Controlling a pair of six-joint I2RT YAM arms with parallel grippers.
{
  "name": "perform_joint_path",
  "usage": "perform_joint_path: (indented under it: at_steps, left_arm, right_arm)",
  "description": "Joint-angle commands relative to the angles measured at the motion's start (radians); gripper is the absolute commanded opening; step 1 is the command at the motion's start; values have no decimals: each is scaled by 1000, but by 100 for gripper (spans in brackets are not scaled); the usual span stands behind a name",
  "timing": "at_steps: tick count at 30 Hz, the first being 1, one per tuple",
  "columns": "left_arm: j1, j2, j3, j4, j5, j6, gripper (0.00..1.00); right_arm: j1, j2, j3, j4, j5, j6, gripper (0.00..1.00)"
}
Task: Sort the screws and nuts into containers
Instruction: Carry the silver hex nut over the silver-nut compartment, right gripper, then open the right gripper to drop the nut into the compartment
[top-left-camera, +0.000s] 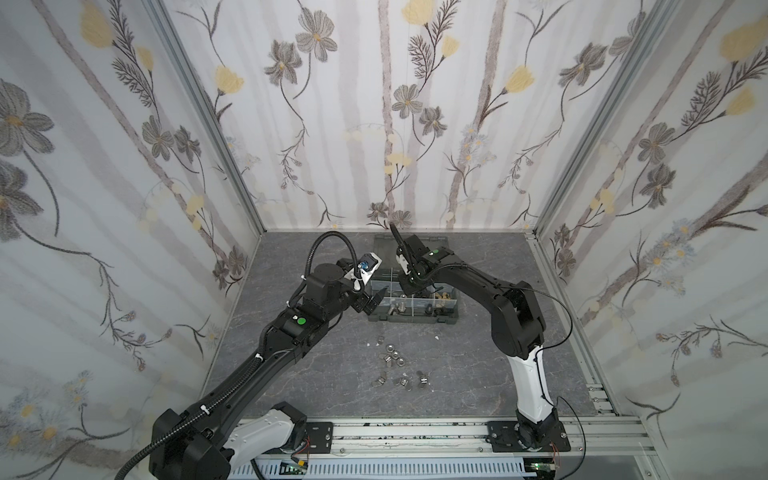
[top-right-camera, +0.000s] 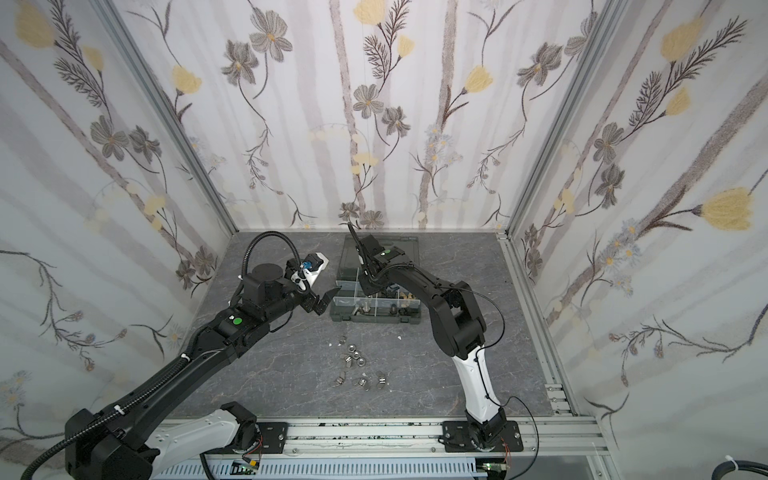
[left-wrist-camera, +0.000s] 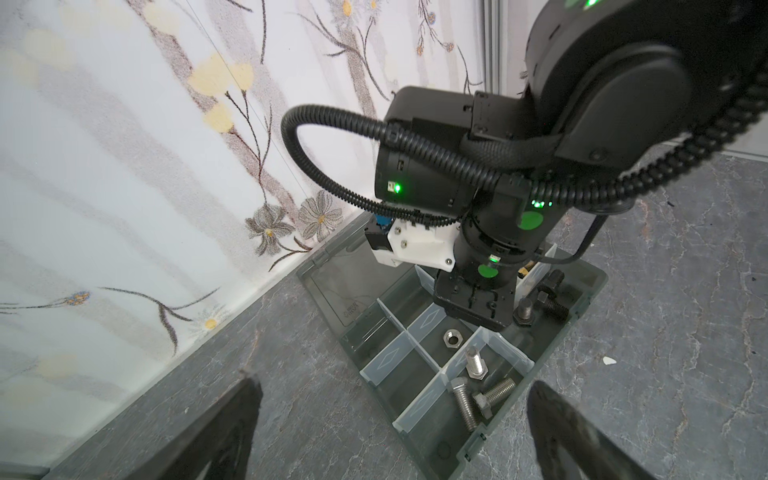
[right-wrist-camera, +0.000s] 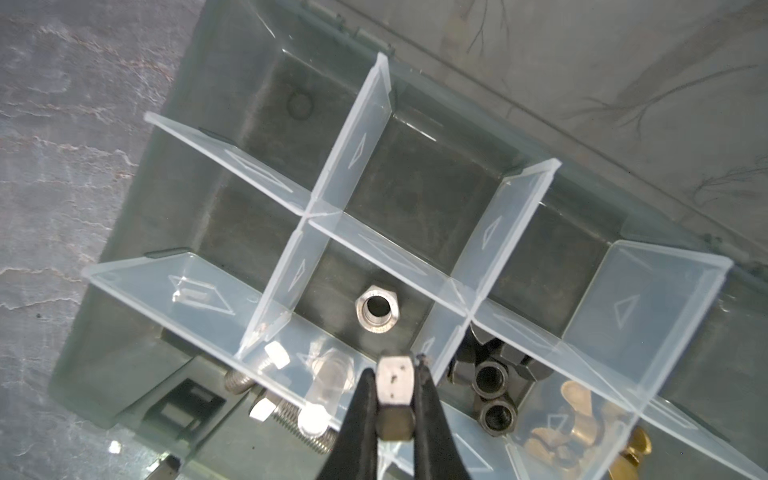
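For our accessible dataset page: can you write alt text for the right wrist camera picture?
The right pincer grips a silver nut above an open grey parts case, near a compartment holding one similar nut. Black nuts, brass wing nuts and silver bolts lie in its neighbours.

Three silver bolts (left-wrist-camera: 476, 365); at least two black bolts (left-wrist-camera: 555, 309); two silver hex nuts (right-wrist-camera: 377, 309) at the case (left-wrist-camera: 586, 291) (one lying inside, one held nut (right-wrist-camera: 395, 380) above it); three or more black nuts (right-wrist-camera: 490, 378); about ten loose nuts (top-left-camera: 390, 347) on the table (top-left-camera: 478, 374).
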Motion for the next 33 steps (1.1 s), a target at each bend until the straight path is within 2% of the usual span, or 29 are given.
perform_joint_path:
  at_steps: [1,10,16,20,23,27,33]
  left_arm:
    - [3,-11,-6,36,-7,12,100]
    - [6,-28,-12,31,-3,14,100]
    - [6,-45,-14,28,2,15,100]
    - [6,-53,-12,31,11,12,100]
    - [6,-64,-6,27,11,20,100]
    - [7,-85,-5,16,13,29,100]
    - [4,-124,-10,-1,26,28,100]
  right_arm:
    - [18,21,10,12,0,-14,10]
    - [27,62,13,32,5,-10,14]
    - [28,58,16,36,5,-10,24]
    - [28,36,20,36,8,-10,27]
    - [32,-19,-7,21,31,-4,27]
    - [48,-159,-134,0,63,45,30]
    - [121,-435,-444,-15,53,247,35]
